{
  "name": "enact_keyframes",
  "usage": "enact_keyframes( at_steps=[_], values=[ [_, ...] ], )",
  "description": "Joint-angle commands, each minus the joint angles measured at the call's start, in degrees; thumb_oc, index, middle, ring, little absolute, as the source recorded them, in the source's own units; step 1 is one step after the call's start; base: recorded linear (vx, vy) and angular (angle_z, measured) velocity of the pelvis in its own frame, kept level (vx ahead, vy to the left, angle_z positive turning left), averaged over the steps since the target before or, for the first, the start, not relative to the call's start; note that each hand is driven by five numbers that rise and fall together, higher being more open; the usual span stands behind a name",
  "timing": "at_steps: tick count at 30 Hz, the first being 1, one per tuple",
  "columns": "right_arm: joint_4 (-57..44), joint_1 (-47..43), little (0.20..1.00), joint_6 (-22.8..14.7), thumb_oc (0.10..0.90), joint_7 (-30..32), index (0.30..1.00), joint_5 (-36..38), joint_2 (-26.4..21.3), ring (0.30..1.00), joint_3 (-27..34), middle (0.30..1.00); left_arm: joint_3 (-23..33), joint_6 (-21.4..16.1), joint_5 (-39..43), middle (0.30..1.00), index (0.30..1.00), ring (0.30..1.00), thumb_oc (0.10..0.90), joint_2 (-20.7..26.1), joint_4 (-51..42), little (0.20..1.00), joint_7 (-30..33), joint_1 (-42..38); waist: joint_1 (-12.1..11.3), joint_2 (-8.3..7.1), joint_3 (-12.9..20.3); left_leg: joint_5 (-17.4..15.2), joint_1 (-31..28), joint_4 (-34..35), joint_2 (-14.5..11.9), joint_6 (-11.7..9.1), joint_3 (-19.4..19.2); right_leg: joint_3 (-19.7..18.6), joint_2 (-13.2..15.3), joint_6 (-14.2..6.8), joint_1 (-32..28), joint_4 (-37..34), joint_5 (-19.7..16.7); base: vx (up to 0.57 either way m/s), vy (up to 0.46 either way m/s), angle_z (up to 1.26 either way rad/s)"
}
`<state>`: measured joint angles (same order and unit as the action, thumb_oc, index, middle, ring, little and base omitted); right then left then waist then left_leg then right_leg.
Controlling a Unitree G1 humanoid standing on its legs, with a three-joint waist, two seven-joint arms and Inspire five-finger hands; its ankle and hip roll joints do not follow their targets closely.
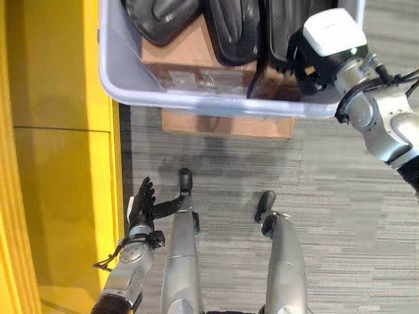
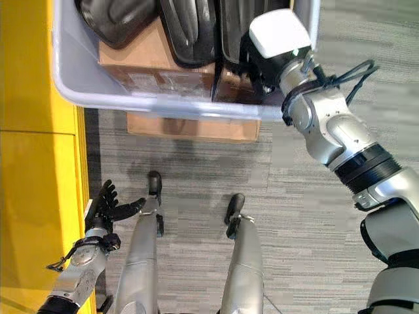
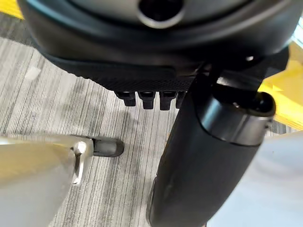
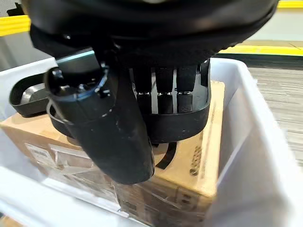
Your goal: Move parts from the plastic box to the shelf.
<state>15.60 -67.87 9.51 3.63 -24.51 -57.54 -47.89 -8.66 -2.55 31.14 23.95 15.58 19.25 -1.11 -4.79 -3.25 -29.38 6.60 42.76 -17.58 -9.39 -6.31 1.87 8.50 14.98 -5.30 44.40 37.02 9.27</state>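
Reaching: right hand (image 4: 156, 94), fingers curled on a black part (image 4: 180, 127)
box (image 1: 118, 78): translucent plastic, three glossy moulded parts, two cardboard cartons
left hand (image 1: 141, 206): fingers spread, empty

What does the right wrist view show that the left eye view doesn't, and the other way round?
The right wrist view alone shows the right hand's fingers reaching into a black part that lies on the cardboard box. The left eye view alone shows the left hand open, low beside the yellow surface, and more black parts. Both show the plastic box and the cardboard inside.
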Motion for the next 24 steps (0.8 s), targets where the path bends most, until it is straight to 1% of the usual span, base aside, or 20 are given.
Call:
enact_keyframes(
  at_steps=[1,2,4,5,7,13,17,18,23,24],
  values=[
    [-5.32,-5.80,0.300,-1.76,0.400,2.27,0.300,0.34,-4.61,0.300,3.97,0.300,3.03,-2.06,-1.62,1.000,1.000,1.000,0.900,3.31,-4.88,1.000,-1.65,2.01,0.57,-1.30,-0.42,-14.57,-5.50,-8.44,1.08,2.15,-1.76,0.35,-3.81,0.45,-8.98,-5.20,2.70,-0.13,0.042,0.02],
    [-5.33,-5.92,0.300,-1.97,0.400,2.29,0.300,0.52,-4.76,0.300,4.00,0.300,3.14,-1.98,-1.68,1.000,1.000,1.000,0.900,3.36,-4.81,1.000,-1.82,1.86,0.51,-1.39,-0.42,-12.90,-5.38,-7.81,1.09,2.50,-2.13,1.01,-3.63,0.81,-8.94,-6.09,1.09,-0.11,0.037,0.02],
    [-5.14,-6.01,0.300,-2.03,0.400,2.19,0.300,0.65,-4.76,0.300,3.84,0.300,3.13,-1.86,-1.68,1.000,1.000,1.000,0.900,3.36,-4.27,1.000,-1.99,1.81,0.49,-1.49,-0.42,-12.57,-6.33,-7.12,1.04,2.44,-2.16,1.04,-3.67,0.76,-9.97,-6.84,0.79,-0.04,0.005,0.01],
    [-5.86,-6.11,0.300,-2.22,0.400,1.84,0.300,1.00,-5.33,0.300,3.91,0.300,3.42,-1.85,-1.69,1.000,1.000,1.000,0.900,3.56,-4.05,1.000,-2.26,1.78,0.42,-1.65,-0.42,-12.31,-8.21,-6.03,0.94,2.34,-2.35,1.03,-3.72,0.63,-11.69,-7.69,0.53,0.00,0.000,0.00],
    [-5.99,-6.16,0.300,-2.34,0.400,1.85,0.300,1.21,-5.44,0.300,3.86,0.300,3.44,-1.88,-1.66,1.000,1.000,1.000,0.900,3.66,-4.05,1.000,-2.45,1.77,0.35,-1.76,-0.42,-12.12,-9.23,-5.58,0.96,2.27,-2.37,1.13,-3.66,0.54,-12.84,-8.43,0.28,0.00,0.000,0.00],
    [-7.72,-5.96,0.300,-3.03,0.400,1.39,0.300,1.79,-7.04,0.300,4.62,0.300,3.96,-1.46,-1.83,1.000,1.000,1.000,0.900,4.06,-2.76,1.000,-3.60,2.00,0.32,-2.12,-0.41,-11.09,-15.68,-2.21,0.64,1.89,-2.39,1.39,-3.82,0.20,-18.77,-11.45,-0.34,0.00,0.000,-0.01],
    [-7.81,-5.76,0.300,-3.33,0.400,1.40,0.300,2.45,-7.56,0.300,5.11,0.300,3.96,-1.11,-2.08,1.000,1.000,1.000,0.900,4.51,-2.35,1.000,-4.71,2.57,0.27,-2.13,1.28,-10.33,-18.87,0.20,0.54,1.69,-2.47,1.82,-3.79,-0.17,-21.79,-14.07,-1.05,0.04,0.006,-0.05],
    [-8.03,-5.47,0.300,-3.70,0.400,1.35,0.300,3.16,-8.05,0.300,5.59,0.300,4.19,-0.97,-2.14,1.000,1.000,1.000,0.900,4.57,-1.36,1.000,-5.17,2.69,0.36,-2.18,2.39,-9.77,-20.87,1.92,0.39,1.52,-2.63,2.04,-3.87,-0.45,-23.52,-15.81,-1.61,0.06,0.011,-0.02],
    [-8.84,-4.46,0.300,-4.16,0.400,1.26,0.300,5.94,-9.24,0.300,7.04,0.300,4.82,-0.72,-0.40,1.000,1.000,1.000,0.900,3.73,-0.70,1.000,-6.30,3.54,0.69,-1.90,5.60,-8.27,-25.51,6.13,0.12,1.14,-2.69,2.39,-3.89,-1.13,-27.79,-20.16,-3.19,0.06,0.016,-0.01],
    [-8.88,-4.36,0.300,-4.15,0.400,1.25,0.300,5.93,-9.25,0.300,7.13,0.300,4.81,-0.72,-0.40,1.000,1.000,1.000,0.900,3.76,-0.71,1.000,-6.30,3.55,0.66,-1.91,5.55,-8.23,-25.63,6.22,0.12,1.13,-2.69,2.41,-3.91,-1.13,-27.91,-20.25,-3.23,0.05,0.019,0.04]
  ],
)
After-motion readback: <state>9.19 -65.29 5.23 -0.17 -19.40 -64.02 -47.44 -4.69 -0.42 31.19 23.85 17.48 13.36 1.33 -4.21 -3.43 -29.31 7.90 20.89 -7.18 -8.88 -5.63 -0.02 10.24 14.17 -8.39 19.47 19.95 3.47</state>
